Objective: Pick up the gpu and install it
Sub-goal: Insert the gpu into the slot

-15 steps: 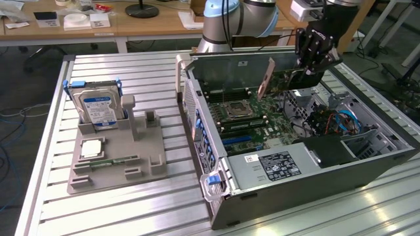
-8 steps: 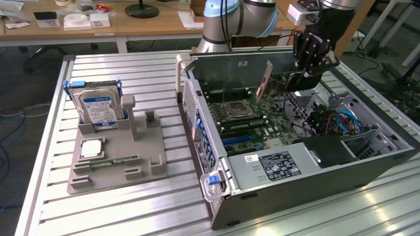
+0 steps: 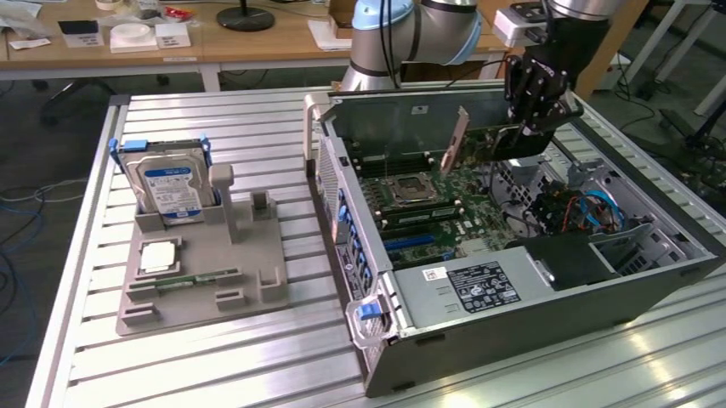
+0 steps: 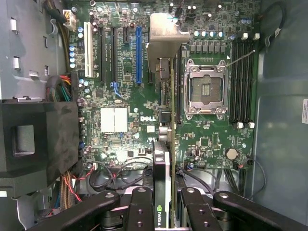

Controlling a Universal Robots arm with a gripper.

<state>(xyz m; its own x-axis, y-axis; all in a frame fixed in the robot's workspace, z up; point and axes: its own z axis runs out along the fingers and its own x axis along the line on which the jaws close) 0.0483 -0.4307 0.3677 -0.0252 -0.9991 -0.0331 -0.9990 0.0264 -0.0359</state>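
Observation:
I hold the gpu [image 3: 485, 143] in the air over the open computer case [image 3: 511, 331], with my gripper [image 3: 525, 132] shut on its upper edge. Its silver bracket [image 3: 457, 140] points toward the exterior view's left. In the wrist view the gpu [image 4: 165, 159] shows edge-on between my black fingers [image 4: 139, 207], and its bracket [image 4: 166, 33] is at the far end. Below it lies the green motherboard [image 4: 120, 96] with a blue slot [image 4: 138, 53] and black slots beside it. The card hangs clear of the board, beside the processor socket [image 4: 206, 89].
A grey fixture [image 3: 244, 285] on the slatted table holds a blue-labelled hard drive [image 3: 170, 183] and a small green RAM stick [image 3: 187, 279]. Inside the case are a power supply [image 3: 477, 285], a black shroud [image 4: 33, 139] and cable bundles [image 3: 584, 212]. Desks stand behind.

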